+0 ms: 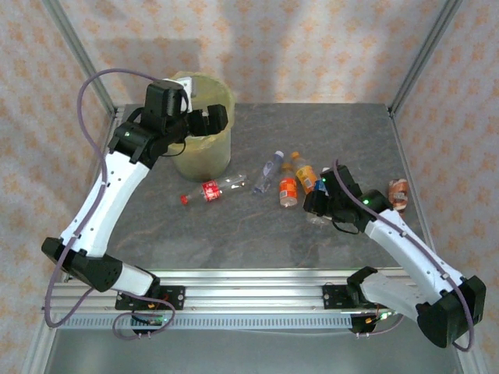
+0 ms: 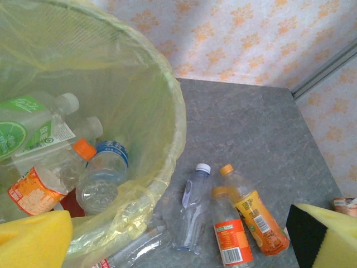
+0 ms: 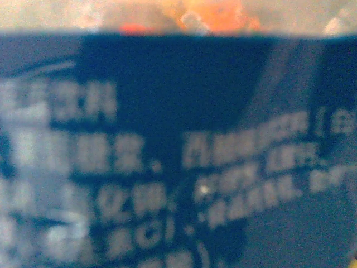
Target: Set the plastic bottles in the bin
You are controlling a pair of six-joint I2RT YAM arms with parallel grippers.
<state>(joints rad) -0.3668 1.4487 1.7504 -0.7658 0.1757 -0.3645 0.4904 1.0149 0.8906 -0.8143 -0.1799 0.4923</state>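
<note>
Pick-up step: my right claw (image 1: 317, 207) straddles a blue-labelled bottle (image 3: 178, 156) at the table's right; whether it already pinches, I cannot tell. My left claw (image 1: 199, 105) hangs spread above the bin (image 1: 209, 160), far left. Next: clamp firmly, lift, and carry leftward to the bin.

The left white-and-black jointed arm (image 1: 109, 187) rises from its base at the near left edge and reaches far forward, with its black wrist bent to the right. The left gripper (image 1: 196, 109) is spread wide, and its yellow foam pads (image 2: 33, 243) sit at opposite lower corners of the left wrist view. The right white-and-black jointed arm (image 1: 405, 241) stretches forward and leftward from its near-right base. The right gripper (image 1: 316, 206) points downward, and its jaws are apart, but how far and whether they are moving cannot be made out.
</note>
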